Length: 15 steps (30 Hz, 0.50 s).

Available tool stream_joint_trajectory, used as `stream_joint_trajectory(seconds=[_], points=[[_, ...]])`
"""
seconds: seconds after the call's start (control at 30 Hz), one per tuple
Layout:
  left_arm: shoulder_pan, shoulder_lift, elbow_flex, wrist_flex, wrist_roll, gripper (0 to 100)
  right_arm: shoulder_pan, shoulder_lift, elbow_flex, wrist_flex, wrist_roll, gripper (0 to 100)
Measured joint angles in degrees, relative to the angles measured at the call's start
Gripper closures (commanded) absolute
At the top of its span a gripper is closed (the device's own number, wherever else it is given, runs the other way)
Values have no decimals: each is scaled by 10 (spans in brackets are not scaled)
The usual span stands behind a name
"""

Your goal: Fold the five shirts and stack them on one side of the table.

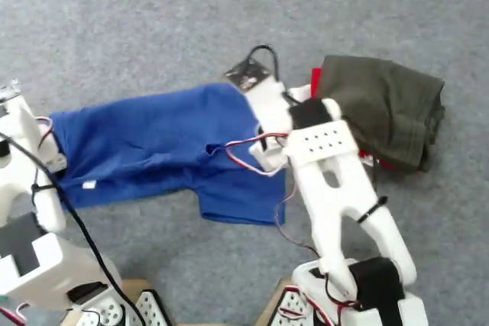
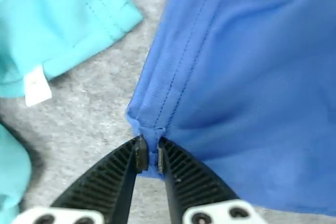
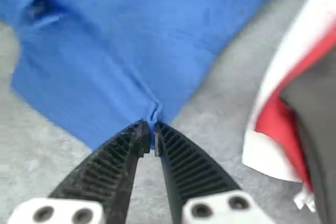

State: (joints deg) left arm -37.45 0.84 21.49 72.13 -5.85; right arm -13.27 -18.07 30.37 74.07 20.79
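Blue shirt (image 1: 153, 146), in left gripper (image 2: 149, 157), right gripper (image 3: 153, 136)

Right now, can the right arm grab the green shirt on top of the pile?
Probably not yet. The fingers of the right arm are shut on the blue shirt, so they are busy. The olive-green shirt lies close beside that arm, nothing between, so after letting go it likely could.

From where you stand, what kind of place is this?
Likely a robot bench for folding laundry: a grey cloth-covered table, the left gripper and right gripper shut on a blue shirt, folded shirts stacked nearby.
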Motion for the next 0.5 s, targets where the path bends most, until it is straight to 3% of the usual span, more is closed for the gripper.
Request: stream_joint_trajectory(seconds=[0.13, 0.5], points=[[-3, 0, 43, -4, -30, 971, 52, -4, 13, -11, 0, 985], [7, -2, 124, -82, -34, 971, 43, -7, 89, -25, 0, 985]])
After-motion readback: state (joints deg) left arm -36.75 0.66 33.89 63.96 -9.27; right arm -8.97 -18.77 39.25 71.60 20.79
